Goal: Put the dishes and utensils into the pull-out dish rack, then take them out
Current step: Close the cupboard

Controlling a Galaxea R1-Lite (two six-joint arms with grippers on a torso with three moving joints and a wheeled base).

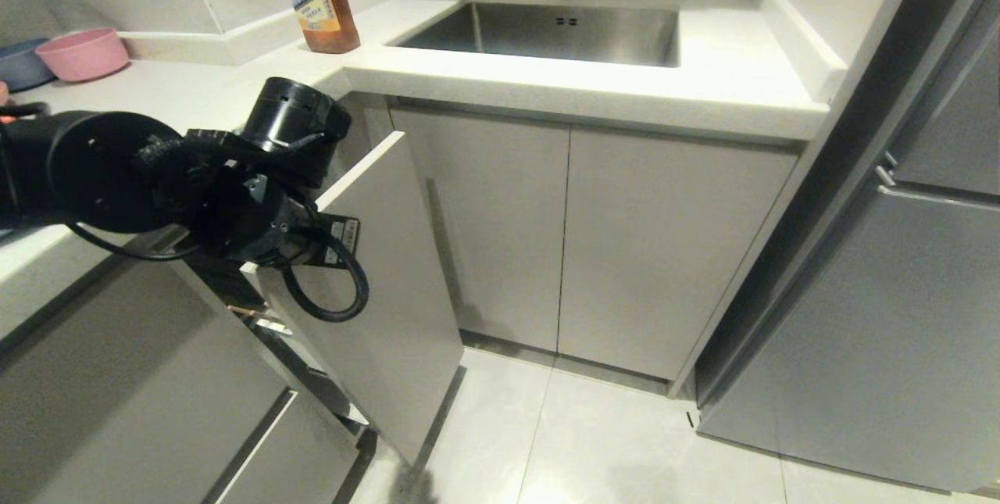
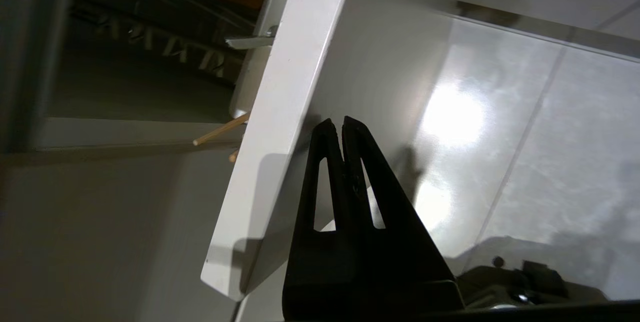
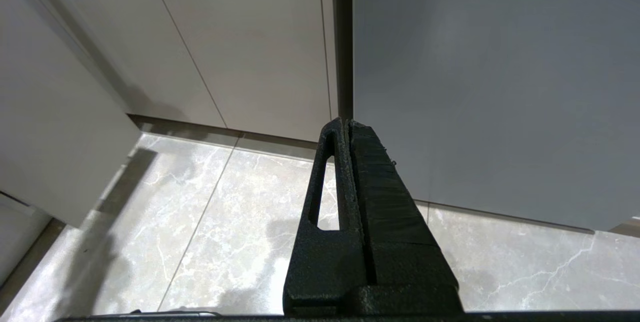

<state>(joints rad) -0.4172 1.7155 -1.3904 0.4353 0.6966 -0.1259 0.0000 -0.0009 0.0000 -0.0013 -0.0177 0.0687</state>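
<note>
Left gripper (image 2: 334, 123) hanging just beside pale grey front panel (image 2: 280, 112) of pull-out dish rack, fingers pressed together, holding nothing. Pale wooden chopsticks (image 2: 220, 134) poking out behind panel. Right gripper (image 3: 345, 123) closed too, idling above marble floor tiles (image 3: 210, 232).

Pull-out dish rack (image 1: 375, 269) partly open, pale grey front panel angled outward; pale wooden chopsticks (image 2: 220, 132) poke out behind the panel.
</note>
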